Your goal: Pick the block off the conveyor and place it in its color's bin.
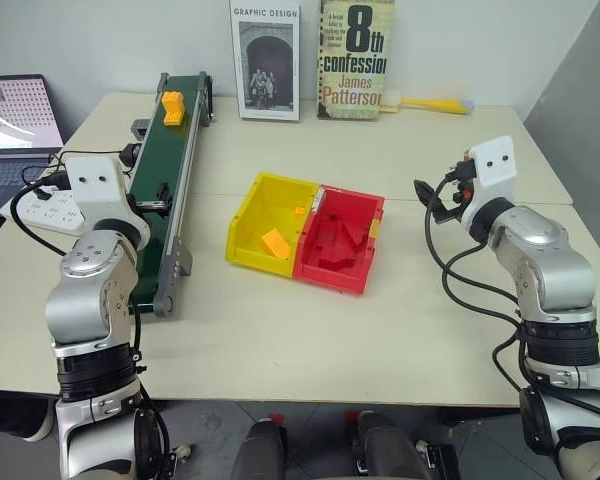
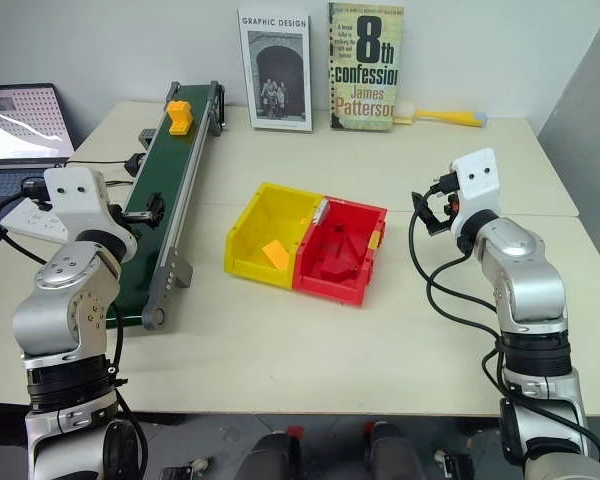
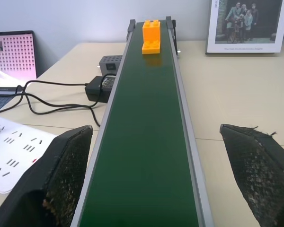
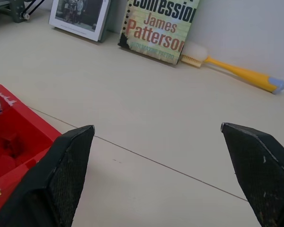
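Observation:
The yellow-orange block (image 1: 172,107) stands upright at the far end of the dark green conveyor (image 1: 170,190), also seen straight ahead in the left wrist view as the block (image 3: 151,36). My left gripper (image 3: 154,130) hovers open over the near part of the belt, well short of the block, with nothing between its fingers. The yellow bin (image 1: 245,222) sits mid-table, joined to a red bin (image 1: 370,255), and holds an orange block. My right gripper (image 1: 430,200) hangs open and empty to the right of the red bin.
A laptop (image 1: 15,125) and a white power strip (image 1: 50,210) with cables lie left of the conveyor. Two books (image 1: 355,60) lean on the back wall beside a yellow brush (image 1: 430,104). A black power adapter (image 3: 102,87) lies next to the belt.

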Robot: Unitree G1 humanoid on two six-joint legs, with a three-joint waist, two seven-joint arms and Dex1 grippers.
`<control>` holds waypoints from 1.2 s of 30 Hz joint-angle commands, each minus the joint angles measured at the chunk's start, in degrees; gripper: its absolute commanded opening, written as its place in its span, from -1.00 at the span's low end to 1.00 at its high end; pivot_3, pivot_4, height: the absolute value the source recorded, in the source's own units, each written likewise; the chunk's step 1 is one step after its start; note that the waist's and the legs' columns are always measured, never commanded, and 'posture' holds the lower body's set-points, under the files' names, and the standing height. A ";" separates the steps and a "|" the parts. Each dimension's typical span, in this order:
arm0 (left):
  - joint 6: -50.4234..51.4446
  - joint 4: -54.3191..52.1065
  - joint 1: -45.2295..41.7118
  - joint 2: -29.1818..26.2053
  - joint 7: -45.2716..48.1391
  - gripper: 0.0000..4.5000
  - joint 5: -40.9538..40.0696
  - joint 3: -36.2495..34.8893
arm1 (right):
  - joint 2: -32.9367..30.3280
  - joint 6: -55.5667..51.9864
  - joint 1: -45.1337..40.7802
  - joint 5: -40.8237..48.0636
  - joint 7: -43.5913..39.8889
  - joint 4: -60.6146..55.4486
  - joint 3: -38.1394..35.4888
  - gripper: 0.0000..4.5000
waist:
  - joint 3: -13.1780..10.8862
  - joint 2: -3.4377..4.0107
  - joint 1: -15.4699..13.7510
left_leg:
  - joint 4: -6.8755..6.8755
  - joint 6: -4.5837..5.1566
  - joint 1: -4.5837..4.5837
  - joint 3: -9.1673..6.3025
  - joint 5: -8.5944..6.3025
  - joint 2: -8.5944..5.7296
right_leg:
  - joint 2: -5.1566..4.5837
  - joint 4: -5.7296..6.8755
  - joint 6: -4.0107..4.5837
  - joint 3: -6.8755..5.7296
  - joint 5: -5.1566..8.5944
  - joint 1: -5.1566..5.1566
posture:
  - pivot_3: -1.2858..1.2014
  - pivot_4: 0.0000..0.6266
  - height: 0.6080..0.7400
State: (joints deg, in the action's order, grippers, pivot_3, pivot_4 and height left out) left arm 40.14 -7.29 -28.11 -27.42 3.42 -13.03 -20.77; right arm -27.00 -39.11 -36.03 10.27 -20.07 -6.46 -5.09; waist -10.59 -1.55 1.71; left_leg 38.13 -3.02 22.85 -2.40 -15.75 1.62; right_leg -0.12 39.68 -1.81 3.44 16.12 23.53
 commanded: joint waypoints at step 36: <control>0.08 0.16 -1.77 0.40 -1.15 1.00 -1.24 -2.66 | -8.83 -6.06 -12.38 23.20 -36.31 -9.38 7.04 1.00 | -0.01 0.01 -0.10 | 0.01 -0.01 0.10 -0.63 0.01 0.01 | -0.08 -0.25 0.01 -0.74 0.00 -0.25 | 0.03 -0.52 1.00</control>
State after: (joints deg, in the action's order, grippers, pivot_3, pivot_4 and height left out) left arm 40.63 -6.19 -28.92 -27.09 2.90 -14.20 -22.88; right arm -35.47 -44.72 -46.90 31.76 -56.24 -13.32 3.19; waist -10.60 -1.53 1.61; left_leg 38.14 -3.03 22.95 -3.03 -15.74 1.63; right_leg -0.20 39.43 -1.80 2.71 16.11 23.29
